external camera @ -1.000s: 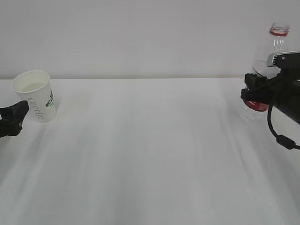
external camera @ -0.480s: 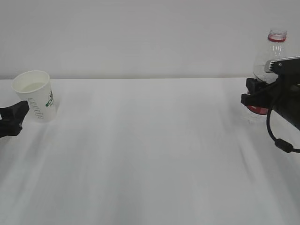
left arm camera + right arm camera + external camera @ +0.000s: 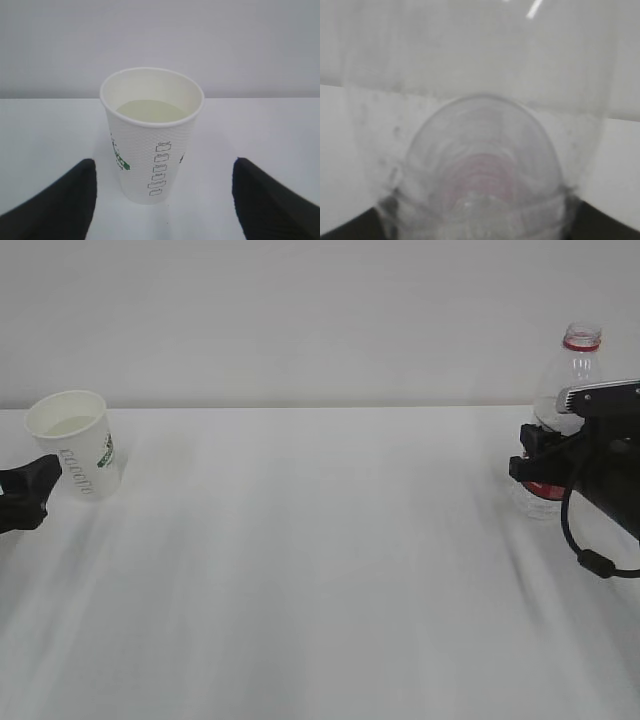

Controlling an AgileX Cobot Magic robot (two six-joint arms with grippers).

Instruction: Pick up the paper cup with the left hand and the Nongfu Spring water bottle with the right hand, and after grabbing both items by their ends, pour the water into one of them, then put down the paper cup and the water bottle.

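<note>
Both tools partly cut off: left tool (image 3: 22, 495) gapes wide beside paper cup (image 3: 76, 444) (untouched), right tool (image 3: 545, 455) clamps Nongfu Spring water bottle (image 3: 563, 390), label mostly hidden.

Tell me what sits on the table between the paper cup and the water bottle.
Nothing: the exterior view shows only bare white table between the paper cup and the water bottle.

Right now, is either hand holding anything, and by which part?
The right hand grips the water bottle around its red-labelled middle. The left hand is open, holding nothing; the paper cup stands free ahead of its fingertips.
</note>
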